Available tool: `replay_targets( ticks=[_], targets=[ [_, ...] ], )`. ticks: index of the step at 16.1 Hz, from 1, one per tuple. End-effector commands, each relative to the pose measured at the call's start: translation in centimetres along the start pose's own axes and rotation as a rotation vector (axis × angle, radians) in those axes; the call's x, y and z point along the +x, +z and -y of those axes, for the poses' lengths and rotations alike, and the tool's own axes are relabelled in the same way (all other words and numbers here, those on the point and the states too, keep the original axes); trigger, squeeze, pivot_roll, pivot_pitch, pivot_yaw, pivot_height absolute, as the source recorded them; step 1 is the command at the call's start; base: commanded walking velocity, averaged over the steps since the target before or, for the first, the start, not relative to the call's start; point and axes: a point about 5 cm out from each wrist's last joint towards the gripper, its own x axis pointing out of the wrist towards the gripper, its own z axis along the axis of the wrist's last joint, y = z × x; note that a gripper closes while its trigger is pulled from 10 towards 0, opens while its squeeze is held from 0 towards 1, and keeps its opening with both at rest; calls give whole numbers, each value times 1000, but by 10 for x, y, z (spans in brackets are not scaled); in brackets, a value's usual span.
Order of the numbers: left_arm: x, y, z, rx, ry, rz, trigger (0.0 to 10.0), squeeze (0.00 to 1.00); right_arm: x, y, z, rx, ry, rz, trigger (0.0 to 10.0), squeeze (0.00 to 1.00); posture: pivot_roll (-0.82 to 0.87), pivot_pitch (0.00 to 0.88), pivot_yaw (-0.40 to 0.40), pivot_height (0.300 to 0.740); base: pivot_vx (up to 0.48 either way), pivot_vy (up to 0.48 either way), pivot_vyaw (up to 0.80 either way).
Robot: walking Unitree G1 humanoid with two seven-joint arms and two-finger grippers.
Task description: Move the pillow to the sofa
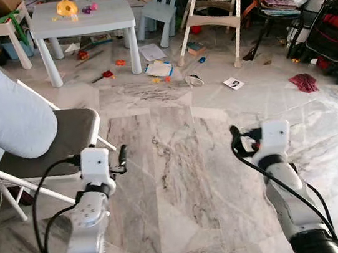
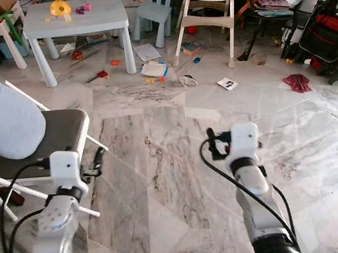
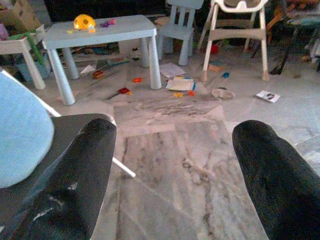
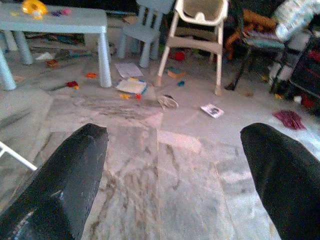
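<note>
A large pale-blue pillow [image 1: 2, 106] lies on the dark seat of a white folding chair [image 1: 75, 133] at my left. My left gripper [image 1: 121, 160] is held up just right of the chair's front corner, apart from the pillow. In the left wrist view its fingers [image 3: 80, 180] stand wide apart with nothing between them, and the pillow [image 3: 22, 135] sits off to one side. My right gripper [image 1: 236, 140] hovers over the bare marble floor, also open, as its fingers [image 4: 65, 185] show.
Across the marble floor stand a small pale table [image 1: 87, 15], a child's chair [image 1: 164, 1], a high chair [image 1: 217, 0] and a stroller [image 1: 331, 28]. Toys and papers [image 1: 158, 68] litter the floor near them, and a red cloth [image 1: 304, 82] lies at right.
</note>
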Motion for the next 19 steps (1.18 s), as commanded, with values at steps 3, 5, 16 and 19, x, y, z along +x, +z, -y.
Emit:
replay_targets(
  ticks=[3,5,16,19],
  targets=[
    [8,7,-1,18,-36,11,10000,0,0,-7,7,23,-62,-19,10000,0,9,0,-48,740,0,0,-450],
    [10,8,0,23,-64,0,10000,0,-4,-8,15,40,-130,-7,10000,0,-10,0,-1,740,0,0,-238],
    [7,2,13,-73,-122,-11,10000,0,3,-11,12,15,-90,-24,10000,0,-11,0,-46,740,0,0,-291],
    [9,1,17,-86,-121,-15,10000,0,2,-12,18,0,-92,-27,10000,0,-25,0,-50,740,0,0,-483]
  ],
)
